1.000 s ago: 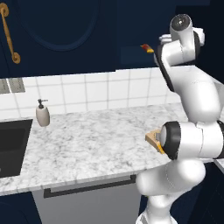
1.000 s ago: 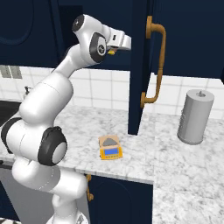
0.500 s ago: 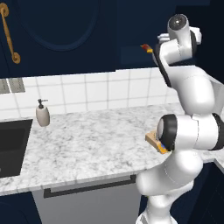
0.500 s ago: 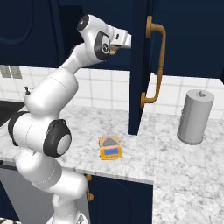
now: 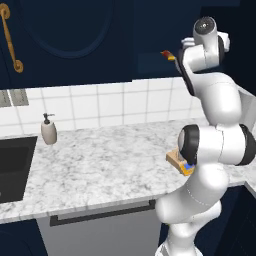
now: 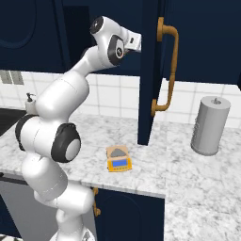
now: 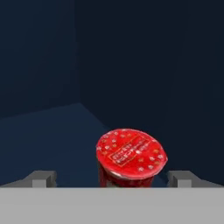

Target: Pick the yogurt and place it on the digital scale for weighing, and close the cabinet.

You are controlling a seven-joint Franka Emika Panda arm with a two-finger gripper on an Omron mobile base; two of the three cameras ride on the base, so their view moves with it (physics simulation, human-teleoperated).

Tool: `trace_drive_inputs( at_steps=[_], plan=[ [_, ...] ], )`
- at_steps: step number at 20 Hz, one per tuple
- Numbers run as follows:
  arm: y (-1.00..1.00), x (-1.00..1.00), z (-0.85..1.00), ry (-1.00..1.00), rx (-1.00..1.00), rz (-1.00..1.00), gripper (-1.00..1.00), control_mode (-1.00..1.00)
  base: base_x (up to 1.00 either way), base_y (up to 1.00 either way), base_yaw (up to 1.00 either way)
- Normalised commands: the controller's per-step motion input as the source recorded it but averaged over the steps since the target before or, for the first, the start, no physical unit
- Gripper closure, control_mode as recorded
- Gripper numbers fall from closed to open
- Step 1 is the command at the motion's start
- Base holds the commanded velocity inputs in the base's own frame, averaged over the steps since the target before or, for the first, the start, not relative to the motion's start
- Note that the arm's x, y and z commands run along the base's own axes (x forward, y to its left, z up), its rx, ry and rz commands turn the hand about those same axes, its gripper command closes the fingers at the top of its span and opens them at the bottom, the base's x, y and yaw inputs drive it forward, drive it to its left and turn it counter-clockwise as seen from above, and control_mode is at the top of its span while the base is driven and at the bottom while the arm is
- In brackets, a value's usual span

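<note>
The yogurt [image 7: 131, 158], a red cup with a speckled lid, stands upright on the dark inner shelf of the cabinet. My gripper [image 7: 113, 178] is open, one fingertip on each side of the cup and neither touching it. In the right base view my arm reaches up into the cabinet behind its open door [image 6: 149, 70], which has a curved brass handle [image 6: 167, 70]. The digital scale [image 6: 117, 159] lies on the marble counter below with nothing on its platform. In the left base view the scale [image 5: 177, 160] is partly hidden by my arm.
The red yogurt cup stands at the shelf's edge near my wrist. A grey paper-towel roll [image 6: 210, 126] stands on the counter to the right. A white soap dispenser [image 5: 48, 131] and a dark sink [image 5: 12, 165] are on the left.
My hand has pushed a little further into the cabinet, towards the open door. The scale and the door have not moved.
</note>
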Motion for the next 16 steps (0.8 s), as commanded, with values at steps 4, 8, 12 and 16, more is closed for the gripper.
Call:
trace_drive_inputs(
  at_steps=[4, 8, 12, 16],
  plan=[
    [-0.24, 0.07, -0.24, -0.04, 0.07, 0.00, -1.00, -1.00, 0.00, 0.00, 0.00],
    [-0.11, 0.14, -0.31, 0.00, 0.03, 0.00, -1.00, -1.00, 0.00, 0.00, 0.00],
    [0.00, 0.26, -0.16, 0.00, 0.00, 0.00, -1.00, -1.00, 0.00, 0.00, 0.00],
    [-0.10, 0.26, -0.05, 0.00, 0.03, 0.00, 1.00, -1.00, 0.00, 0.00, 0.00]
  ],
)
